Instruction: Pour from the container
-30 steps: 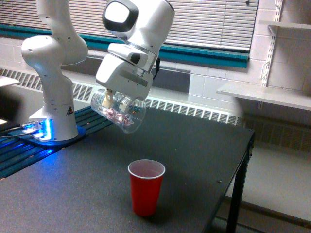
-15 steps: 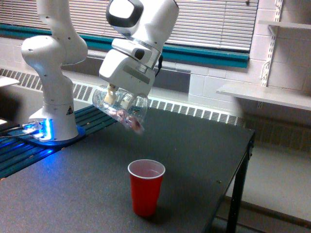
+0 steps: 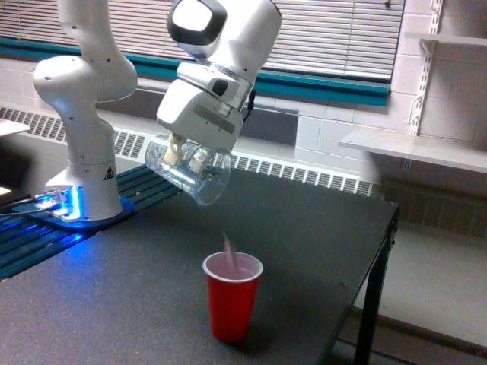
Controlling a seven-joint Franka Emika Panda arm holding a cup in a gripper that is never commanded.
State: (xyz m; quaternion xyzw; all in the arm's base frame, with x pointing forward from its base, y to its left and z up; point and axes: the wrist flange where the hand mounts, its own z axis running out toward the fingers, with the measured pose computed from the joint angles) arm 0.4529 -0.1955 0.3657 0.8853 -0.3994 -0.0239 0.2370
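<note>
You had the container (image 3: 189, 172) gripped in the gripper (image 3: 185, 156), tipped mouth-down toward the exterior view's right, above and to the left of the red cup (image 3: 231, 295) on the desk (image 3: 304, 251). The container looked empty, and a pale streak hung just over the cup's rim. Half a second before, pinkish pieces still sat at the container's mouth, and the cup stood slightly further left

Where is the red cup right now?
The red cup stands upright on the dark table, low in the exterior view's middle, below the tilted clear container held by the gripper.
</note>
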